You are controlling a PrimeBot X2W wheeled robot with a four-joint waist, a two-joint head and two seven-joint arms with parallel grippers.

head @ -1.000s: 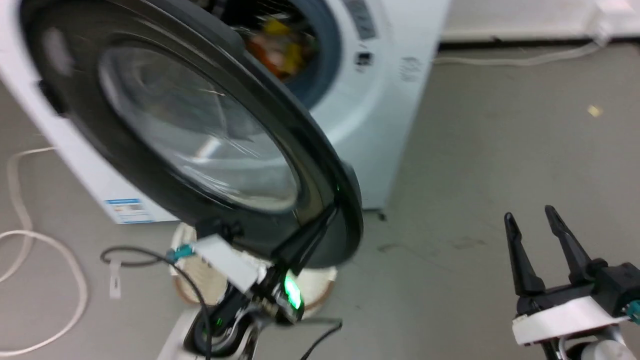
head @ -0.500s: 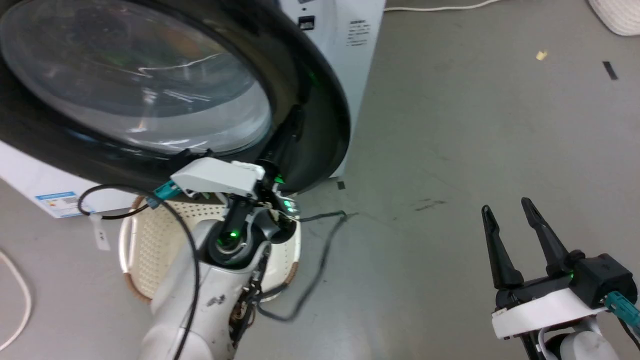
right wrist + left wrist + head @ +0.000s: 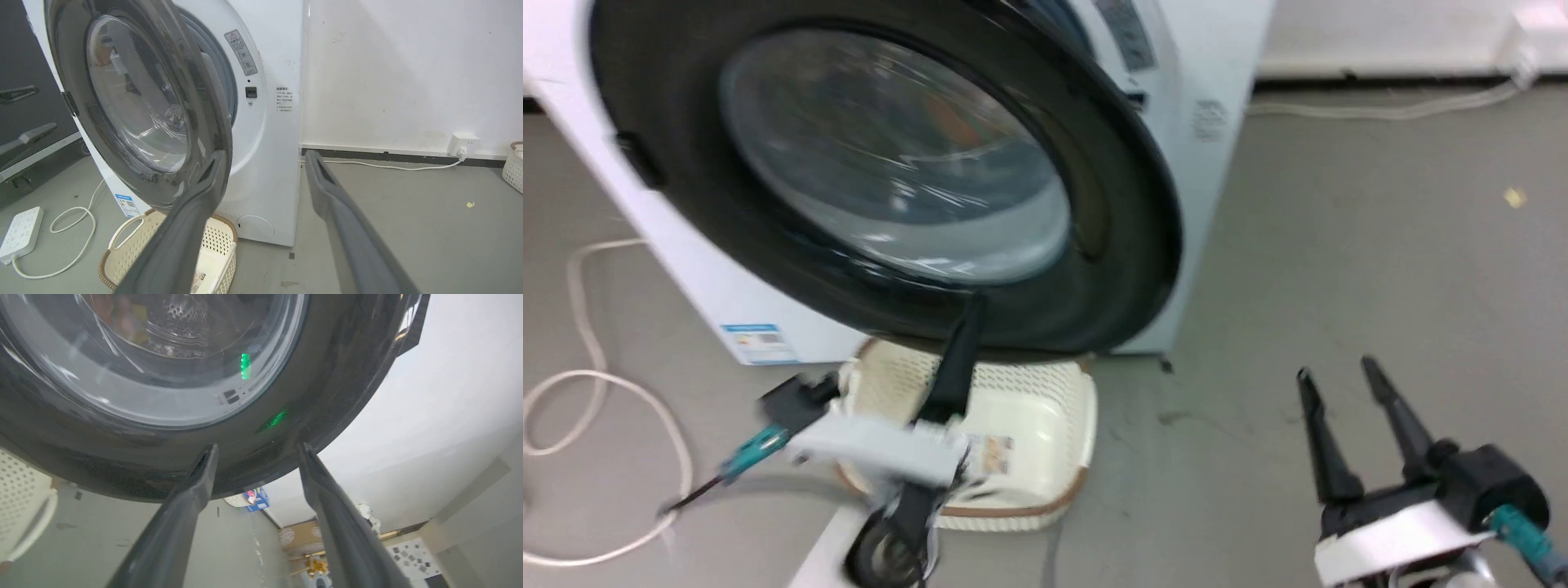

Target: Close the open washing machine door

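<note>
Washing machine (image 3: 269,163): white body; grey gasket (image 3: 231,85). Door (image 3: 890,163): black rim, clear glass centre. Sticker (image 3: 760,343), lower left of the head view: blue and white. Basket (image 3: 1029,425): cream, perforated in a dot grid, brown band along the rim. Floor (image 3: 1339,245): plain grey. Cable (image 3: 574,282): white. Right gripper (image 3: 1335,367): black, on a white mount with a teal plug. Wall (image 3: 388,61): white, black strip at the base.

In head view the left gripper (image 3: 257,447) is motion-blurred, second finger indistinct. Top of washing machine door (image 3: 1119,245) cut by frame edge. laundry basket (image 3: 1029,425) half hidden behind that wrist. blue label (image 3: 760,343) text too small to read.
</note>
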